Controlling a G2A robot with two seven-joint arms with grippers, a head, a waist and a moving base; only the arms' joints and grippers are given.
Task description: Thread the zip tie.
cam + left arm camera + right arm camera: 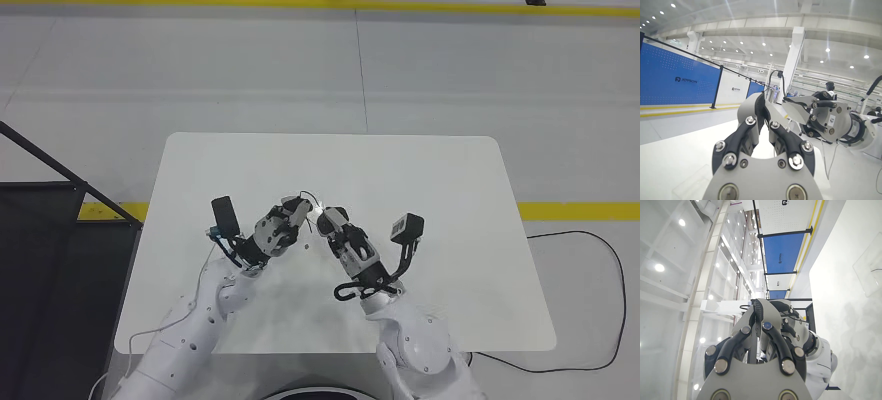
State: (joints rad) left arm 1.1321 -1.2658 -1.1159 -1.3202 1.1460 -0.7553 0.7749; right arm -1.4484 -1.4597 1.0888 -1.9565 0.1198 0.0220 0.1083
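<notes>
Black zip tie is held off the table between both grippers, roughly over the table's middle. Left gripper is clamped: its ridged pads are pressed together with a thin black strap pinched between them. Right gripper is also closed tight, gripping the tie at its fingertips. From there the strap curves up and over in an open arc, to the left gripper's fingertips. Fingertips of the two grippers are just beside each other, angled inward and nearly tip to tip; whether they touch, cannot tell. In the right wrist view a length of strap also runs across the left gripper's body. Whether the tail is through the head yet, cannot tell.

White table with rounded corners lies under both arms. Clear plastic sheet lies flat on it, apart from the grippers. A thin cable trails off the table's right side.

Beyond the table is grey floor with a yellow line. A black-framed barrier stands to the left, and blue wall panels farther back.
</notes>
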